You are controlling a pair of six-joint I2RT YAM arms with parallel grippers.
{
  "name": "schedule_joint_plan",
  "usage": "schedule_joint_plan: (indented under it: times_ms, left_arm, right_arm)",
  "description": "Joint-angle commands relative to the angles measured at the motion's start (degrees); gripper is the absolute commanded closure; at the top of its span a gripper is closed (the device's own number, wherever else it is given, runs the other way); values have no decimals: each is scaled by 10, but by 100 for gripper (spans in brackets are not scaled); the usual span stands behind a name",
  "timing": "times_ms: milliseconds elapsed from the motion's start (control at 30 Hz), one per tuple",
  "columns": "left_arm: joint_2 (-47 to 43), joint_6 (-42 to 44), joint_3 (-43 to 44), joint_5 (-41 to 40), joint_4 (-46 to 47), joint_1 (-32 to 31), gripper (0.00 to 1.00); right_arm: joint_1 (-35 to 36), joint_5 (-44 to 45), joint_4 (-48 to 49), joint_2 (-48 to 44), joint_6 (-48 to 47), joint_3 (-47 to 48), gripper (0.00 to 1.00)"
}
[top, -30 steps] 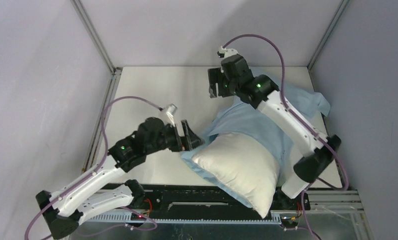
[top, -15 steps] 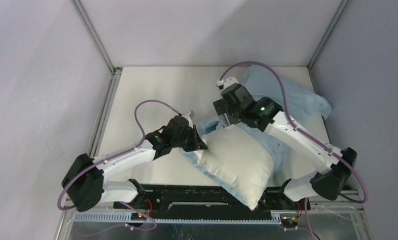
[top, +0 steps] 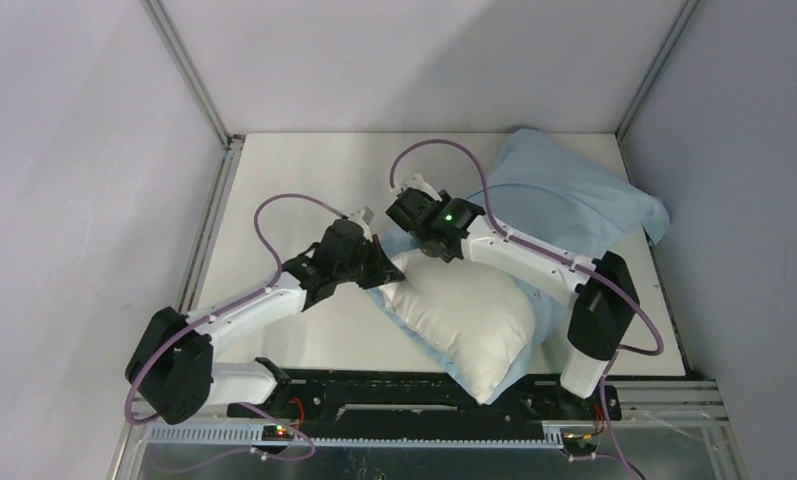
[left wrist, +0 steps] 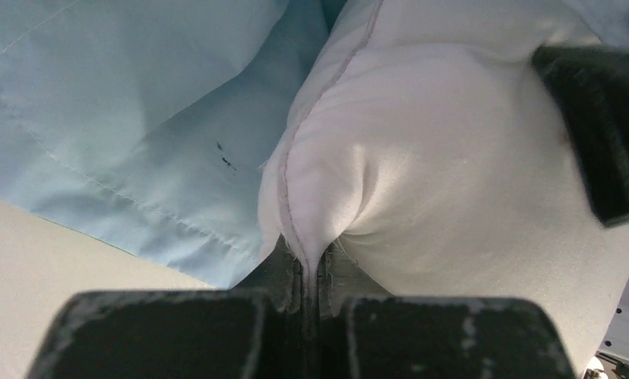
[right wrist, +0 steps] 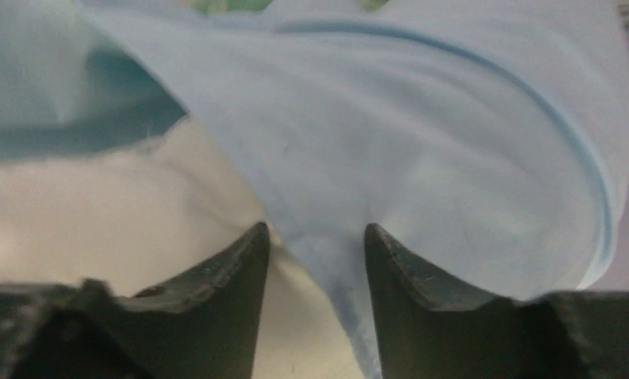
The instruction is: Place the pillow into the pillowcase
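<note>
White fabric is dominating the near centre of the table [top: 304, 180], where the pillow [top: 464, 315] is lying diagonally, its near corner reaching toward the black rail at the table's front edge. The pillowcase [top: 564, 190] is lying under and behind it — light blue cloth spreading from beneath the pillow out to the far right corner, where it is bunching up into a puffed mound. The left gripper [top: 382, 272] is pinching the pillow's far-left corner; in the left wrist view its fingers [left wrist: 177, 335] are pressing together on the seamed edge of the pillow [left wrist: 421, 158], with only a thin fold of white cloth between them, and the blue pillowcase [left wrist: 121, 118] is lying just beside that corner on the table. The right gripper [top: 406, 215] is reaching in just behind the left one, at the pillow's far edge. In the right wrist view its jaws are standing a little apart with a fold of the pillowcase [right wrist: 421, 142] sitting between them — its fingers [right wrist: 216, 284] are open around the edge of the blue cloth, lifted over the white pillow [right wrist: 98, 205] below.
</note>
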Motion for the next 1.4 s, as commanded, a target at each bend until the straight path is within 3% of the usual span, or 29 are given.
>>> schedule_joint_plan:
  times_ms: [0,100,200,300,400,533,600,667,700,733,767,833,900,1033,1200,1367]
  left_arm:
    - [-5,19,15,-11,16,15,100]
    - [7,3,38,-14,28,23,100]
    - [27,-22,90,-44,30,41,100]
    - [35,-71,106,-88,48,73,100]
    - [44,-104,104,-129,73,105,100]
    - [67,-99,107,-125,117,128,100]
    - [74,-74,116,-119,128,132,100]
    - [73,-43,131,-115,109,138,91]
    - [70,-30,140,-110,94,144,81]
    - [60,-16,148,-110,80,149,65]
    - [54,-2,154,-111,55,153,49]
    - [18,26,161,-109,24,159,29]
    - [-14,49,166,-110,-19,161,17]
    - [-88,79,142,-106,-89,162,3]
    - [-188,67,63,-59,-131,152,1]
    - [-273,43,9,-69,-181,89,2]
  right_arm:
    - [2,122,-10,26,2,87,64]
    - [27,90,-53,49,21,204,100]
    - [101,10,-79,58,35,318,100]
    - [161,-64,-61,44,46,346,100]
    - [161,-126,-20,10,71,268,100]
    - [123,-184,36,-30,104,137,100]
    - [106,-194,50,-48,116,102,92]
    - [95,-188,45,-60,131,90,77]
    - [94,-181,41,-67,134,90,69]
    - [96,-168,38,-75,135,90,56]
    - [98,-153,32,-83,138,90,49]
    - [98,-123,16,-101,151,89,36]
    - [99,-84,-3,-123,172,77,33]
    - [104,-27,-22,-181,212,19,28]
    - [107,-9,-22,-240,249,-70,37]
    - [110,-24,-22,-261,273,-113,45]
